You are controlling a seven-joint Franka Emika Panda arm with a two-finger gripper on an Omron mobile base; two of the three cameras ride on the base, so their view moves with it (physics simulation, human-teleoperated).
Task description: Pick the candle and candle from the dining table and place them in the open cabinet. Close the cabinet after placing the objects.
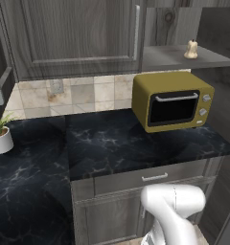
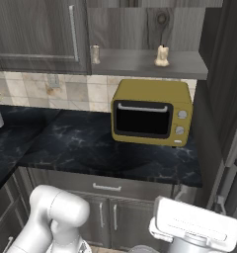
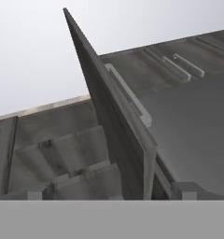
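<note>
A small cream candle (image 1: 191, 49) (image 2: 162, 56) stands upright on the inner shelf of the open cabinet (image 1: 174, 60) (image 2: 140, 64), above the microwave. A second small beige candle (image 2: 95, 54) stands at the shelf's left end, next to the shut door. The cabinet's open door (image 3: 109, 121) (image 2: 224, 74) appears edge-on in the hand view, with its pale bar handle (image 3: 128, 95) on the right face. My gripper (image 3: 114, 191) is open and holds nothing; the door's edge rises between its fingertips (image 3: 39, 191). The dining table is out of view.
A yellow microwave (image 1: 173, 100) (image 2: 151, 111) sits on the black marbled counter (image 1: 112, 143) (image 2: 91, 143) under the shelf. A potted plant (image 1: 2, 136) stands at the counter's left. Drawers and low doors (image 1: 153, 178) run below. More shut cabinet doors (image 3: 179, 65) lie beyond the open one.
</note>
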